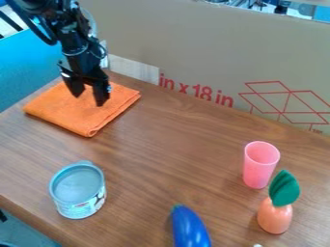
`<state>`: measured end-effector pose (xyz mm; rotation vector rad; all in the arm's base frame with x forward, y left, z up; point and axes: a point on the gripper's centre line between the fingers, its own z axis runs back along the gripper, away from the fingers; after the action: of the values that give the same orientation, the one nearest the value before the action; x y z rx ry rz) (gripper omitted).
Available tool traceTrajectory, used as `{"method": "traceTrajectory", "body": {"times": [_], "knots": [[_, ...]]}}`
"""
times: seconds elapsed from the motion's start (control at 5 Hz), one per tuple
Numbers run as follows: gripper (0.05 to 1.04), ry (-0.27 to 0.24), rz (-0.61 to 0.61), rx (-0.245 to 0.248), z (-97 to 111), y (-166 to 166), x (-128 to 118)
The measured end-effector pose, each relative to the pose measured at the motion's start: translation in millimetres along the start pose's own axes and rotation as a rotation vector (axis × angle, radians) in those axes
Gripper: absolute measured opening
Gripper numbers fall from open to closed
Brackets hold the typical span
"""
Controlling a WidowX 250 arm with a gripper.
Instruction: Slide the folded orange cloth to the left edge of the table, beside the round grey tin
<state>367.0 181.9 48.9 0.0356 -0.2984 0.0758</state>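
At the upper left, my gripper (89, 96) hangs over a folded orange cloth (90, 117), its two fingers apart and nothing between them. The cloth lies flat on the wooden table; whether the fingertips touch it I cannot tell. Toward the lower left stands a can (78, 189) with a grey top. A pink cup (259, 165) stands upright on the right, and close in front of it is an orange toy carrot (275, 215) with a green leafy top. A blue toy eggplant (189, 228) lies at the bottom edge.
A large cardboard panel (213, 53) rises along the table's back edge. The wooden table (168, 144) ends in a slanting edge at the lower left. A small white object (258, 245) shows at the bottom edge, near the carrot.
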Motion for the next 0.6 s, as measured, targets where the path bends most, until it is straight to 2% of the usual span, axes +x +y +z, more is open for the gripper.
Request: {"method": "traceTrajectory", "body": {"times": [0.2,0.4,0.6], "knots": [[1.002,-0.037,0.039,-0.048,-13,4,16],[1.001,-0.017,0.047,-0.006,-16,11,16],[1.002,0.029,0.07,0.045,-15,19,1]]}}
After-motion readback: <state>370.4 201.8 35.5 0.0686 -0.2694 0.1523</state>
